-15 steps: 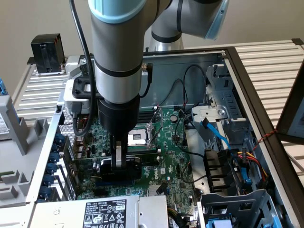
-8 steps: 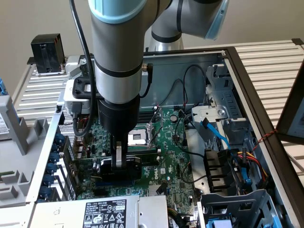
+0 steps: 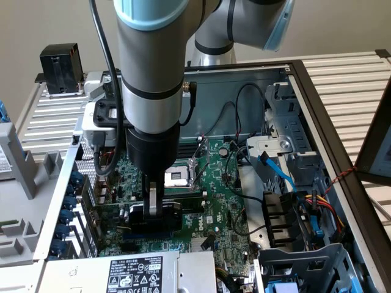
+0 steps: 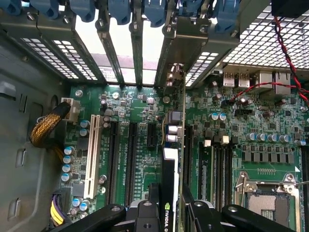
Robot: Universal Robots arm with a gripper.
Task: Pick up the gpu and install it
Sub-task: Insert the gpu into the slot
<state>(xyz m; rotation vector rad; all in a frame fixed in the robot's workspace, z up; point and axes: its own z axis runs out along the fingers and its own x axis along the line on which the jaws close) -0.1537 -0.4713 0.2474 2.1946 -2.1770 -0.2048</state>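
gpu [image 4: 170, 193]: held edge-on over motherboard [image 4: 140, 104] slots, bracket toward rear slot covers | wrist view: green card edge, black shroud, white lettering | exterior view: arm hides most of card | gripper [image 3: 152, 206]: clamped on gpu inside case [image 3: 317, 116]

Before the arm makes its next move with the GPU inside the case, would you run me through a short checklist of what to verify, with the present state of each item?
1. Card held: gripper is closed on the gpu, edge-on between its fingers. Ok.
2. Card over the motherboard slot area, not outside the case: ok.
3. End bracket pointing toward the rear slot openings: ok.
4. Card edge lined up with one particular expansion slot: cannot tell.
5. Card seated in a slot: cannot tell; its lower edge is hidden in both views.
6. Loose black cables clear of the card: ok in the exterior view.
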